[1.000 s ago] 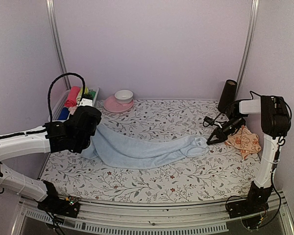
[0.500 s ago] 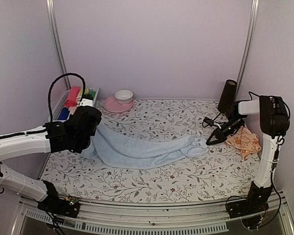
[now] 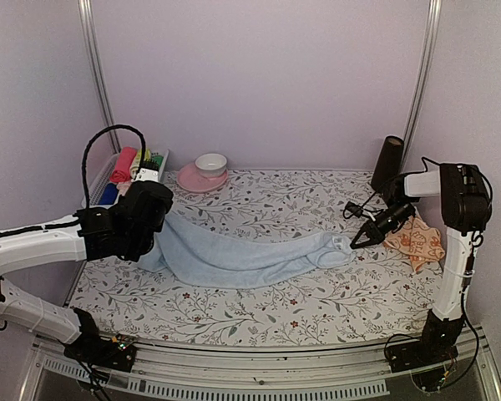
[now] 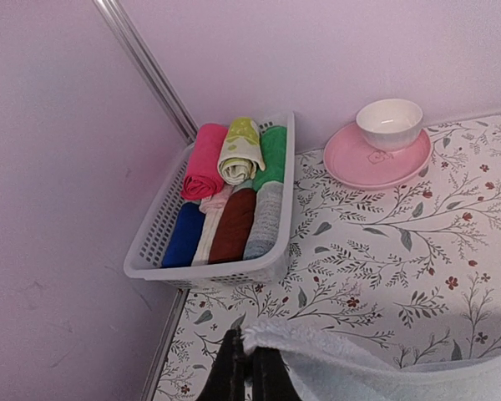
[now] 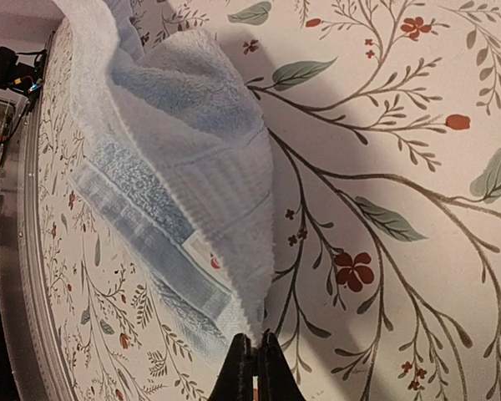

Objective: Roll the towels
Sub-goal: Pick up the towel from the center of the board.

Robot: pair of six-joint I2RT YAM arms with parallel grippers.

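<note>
A pale blue towel (image 3: 242, 255) is lying stretched across the floral table sheet (image 3: 317, 309), running from the left side toward the right. The left gripper (image 4: 249, 359) is pinching its left edge, fingers pressed together on the cloth. The right gripper (image 5: 253, 355) is nipping the towel's right corner, fingers likewise closed tight. The peach-orange towel (image 3: 416, 241) is sitting crumpled (just beyond the right gripper) near the table's right edge, with neither gripper holding it.

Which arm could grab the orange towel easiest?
The right one, probably. The peach-orange towel lies just beside the right claw. The left claw is far over on the other side. Both claws pinch ends of the blue towel, so the right must let go first.
</note>
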